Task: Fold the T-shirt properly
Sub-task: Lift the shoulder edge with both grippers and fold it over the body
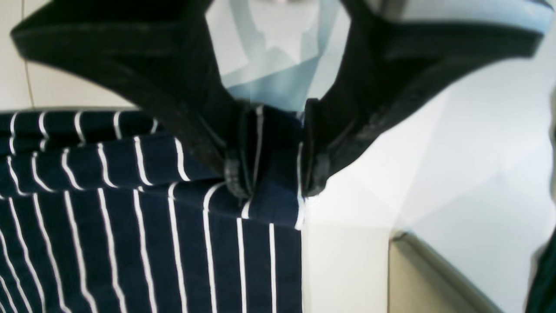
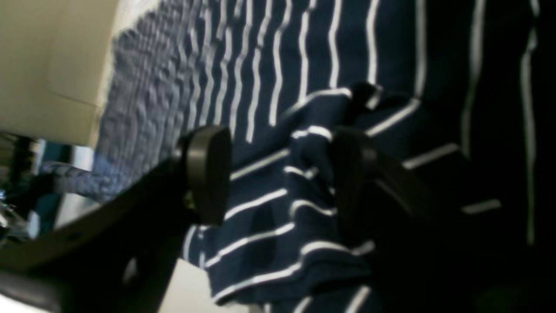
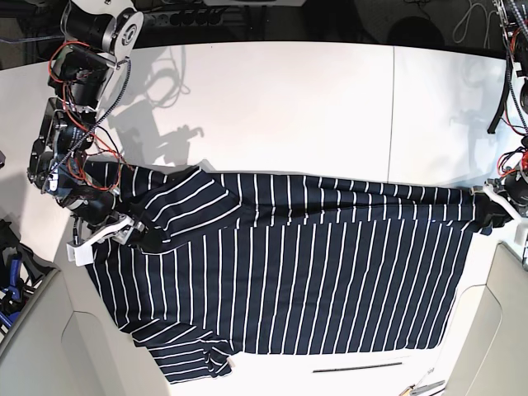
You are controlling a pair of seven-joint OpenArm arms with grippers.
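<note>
The T-shirt (image 3: pixel 289 280), dark navy with thin white stripes, lies spread across the white table, its top edge folded over into a long band. My left gripper (image 3: pixel 488 210) is at the shirt's right end. In the left wrist view it (image 1: pixel 271 174) is partly open around a folded corner of the shirt (image 1: pixel 130 252). My right gripper (image 3: pixel 136 233) is at the shirt's left end by the sleeve. In the right wrist view its fingers (image 2: pixel 278 174) stand on either side of a bunched fold of the shirt (image 2: pixel 282 226) that fills the gap.
The white table (image 3: pixel 313 107) has a seam right of centre. Beige panels flank the front corners at the left (image 3: pixel 49 346) and the right (image 3: pixel 503 330). A thin dark rod (image 3: pixel 359 366) and small tools (image 3: pixel 425 384) lie at the front edge. Cables hang at the back.
</note>
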